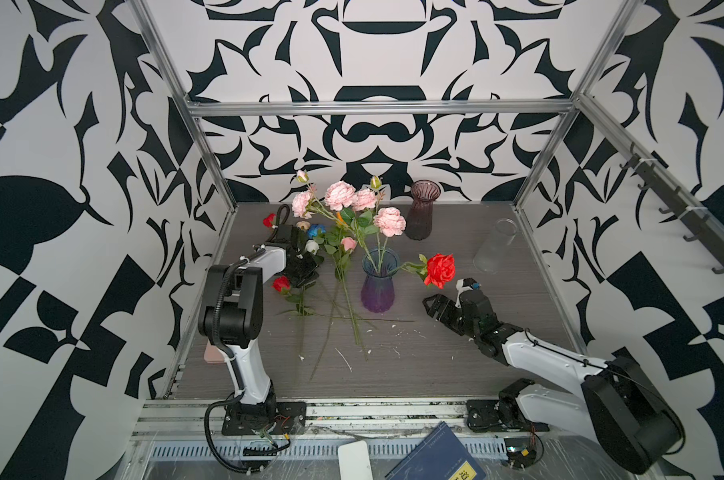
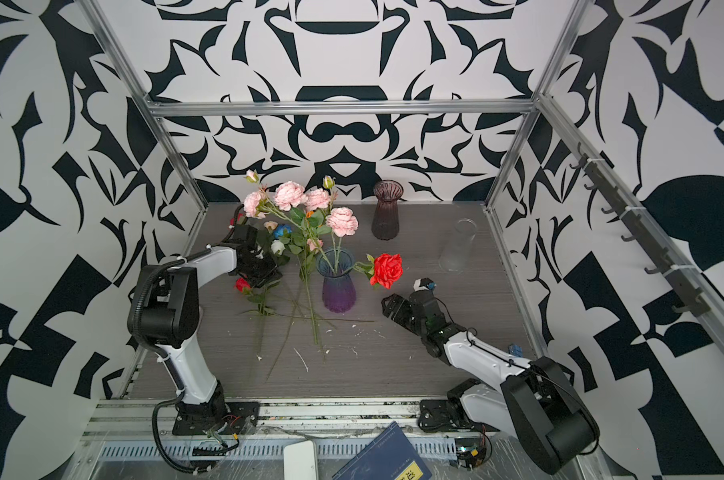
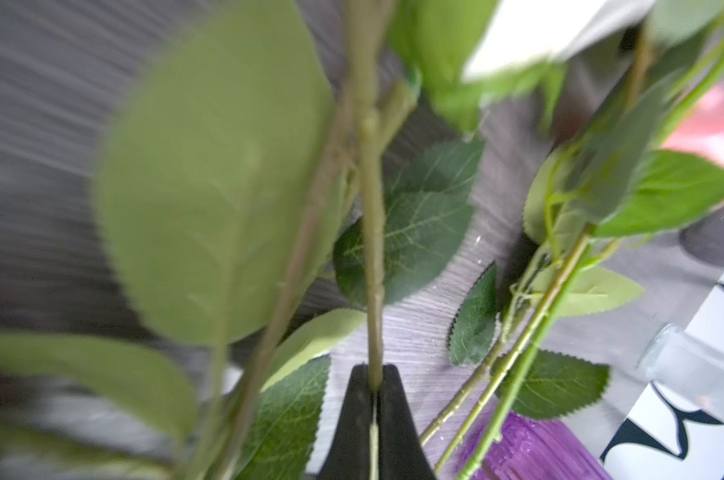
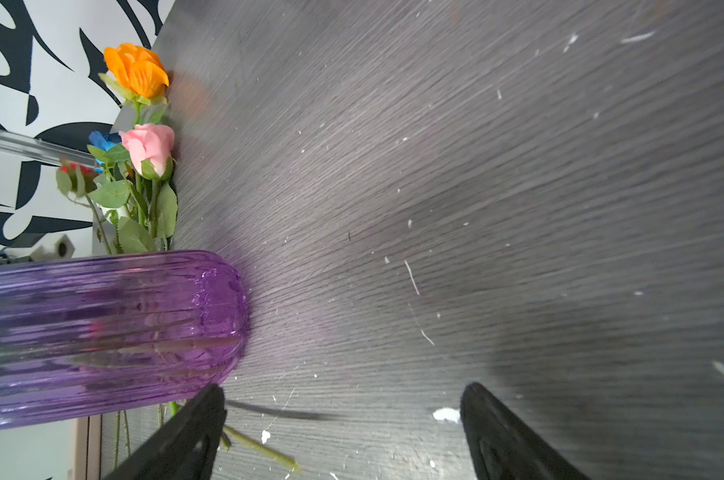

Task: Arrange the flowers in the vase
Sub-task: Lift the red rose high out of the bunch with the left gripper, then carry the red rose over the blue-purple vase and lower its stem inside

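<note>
The purple vase [image 4: 102, 332] is ribbed, glossy, see-through glass; the table [image 4: 435, 187] is matt grey wood grain (flecked with white crumbs). The leaves [image 3: 414, 224] look like veined, dull fabric, the stem [image 3: 374, 249] like smooth plastic. The frame rail [image 1: 376, 107] is brushed metal, the arm shells [image 1: 248, 370] glossy white plastic.

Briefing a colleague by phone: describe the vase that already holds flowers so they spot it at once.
In the middle of the grey table stands a ribbed glass vase, blue at the neck and purple below. Unlike the dark plum vase at the back and the clear vase to the right, it holds a pink spray and a red rose.
</note>
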